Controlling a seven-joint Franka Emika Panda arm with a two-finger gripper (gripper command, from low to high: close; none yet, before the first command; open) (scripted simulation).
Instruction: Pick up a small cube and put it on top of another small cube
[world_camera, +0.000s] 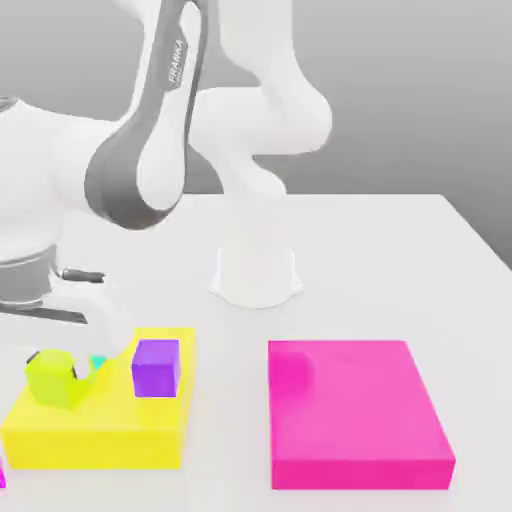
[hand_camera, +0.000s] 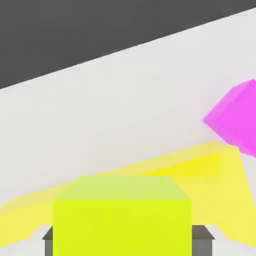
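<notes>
The carry step looks to be in hand: the lime cube (world_camera: 52, 378) sits between the 2 fingers (hand_camera: 47, 239), which are closed to its width and grip its sides, holding it above the flat yellow block (world_camera: 110, 435). The cyan cube (world_camera: 97, 362) peeks out just behind it. Next, the arm needs to centre the lime cube over the cyan one, lower it and release, clear of the purple cube (world_camera: 155, 366).

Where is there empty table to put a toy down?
Bare table lies behind the pink block, beside the robot's base, and in the strip between the pink block and the yellow block. The yellow block is crowded: purple cube, lime cube in the claw, cyan cube.
</notes>
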